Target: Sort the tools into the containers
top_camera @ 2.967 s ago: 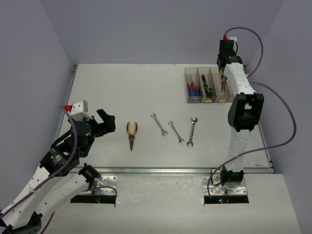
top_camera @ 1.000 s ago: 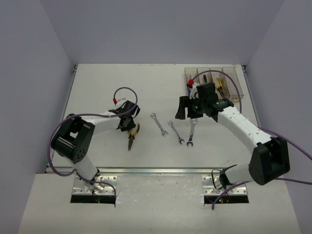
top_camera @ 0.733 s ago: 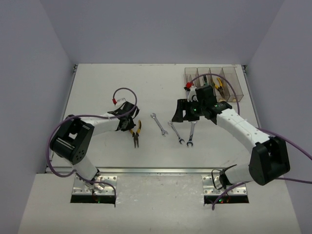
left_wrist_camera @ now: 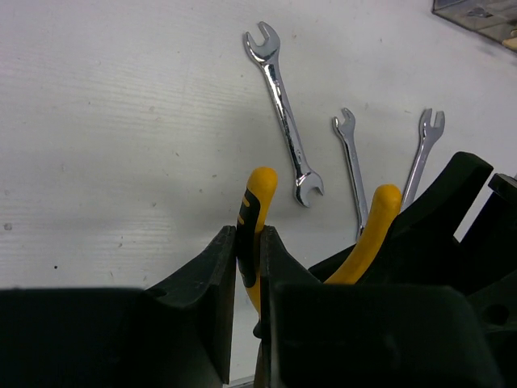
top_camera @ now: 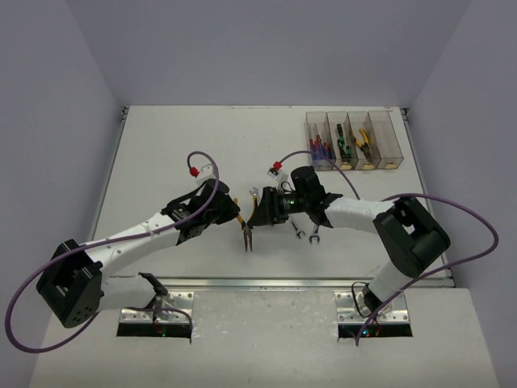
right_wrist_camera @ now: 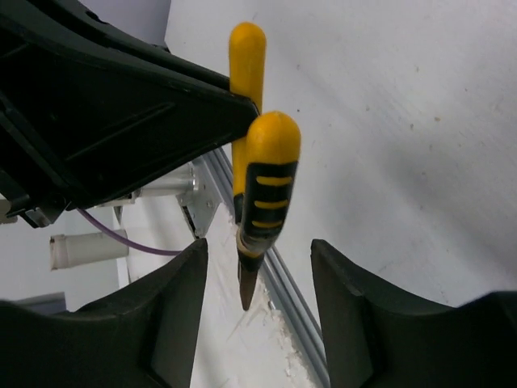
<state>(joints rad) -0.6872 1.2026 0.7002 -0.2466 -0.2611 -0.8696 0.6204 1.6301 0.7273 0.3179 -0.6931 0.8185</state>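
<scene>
Left gripper [left_wrist_camera: 246, 242] is clamped tight on one handle of the yellow-and-black pliers [top_camera: 245, 234], near the middle of the table [top_camera: 186, 145] toward its near edge. The other handle splays free. Right gripper [right_wrist_camera: 258, 250] faces it with jaws apart; the free handle sits between its fingers [right_wrist_camera: 182, 307] and touches neither. Looks like a handover, grip not yet taken.

Containers [top_camera: 380, 141] are at the far right corner. The blue/red screwdrivers [top_camera: 321, 148], green/black screwdriver [top_camera: 343, 145] and second pliers [top_camera: 365, 144] are already in them, and the rightmost bin looks bare. Three wrenches [left_wrist_camera: 279, 105] lie loose on the table, just past the grippers.

Risks:
- Held by one handle only, so the pliers can pivot at the joint or twist when the right jaws close.
- If the left lets go before the right is firm, the pliers drop, maybe onto the wrenches.
- The two grippers are very close, so fingers could knock together or pinch off-centre.
- A grip on a single splayed handle may swing the nose and catch a bin wall later.

Hard to see:
- The left wrist view hides the nose of the pliers behind its own fingers.
- In the top view the right gripper covers part of the leftmost wrench.
- Clearance between the nose and the table cannot be judged.
- The rightmost bin may hold something too small to tell.
</scene>
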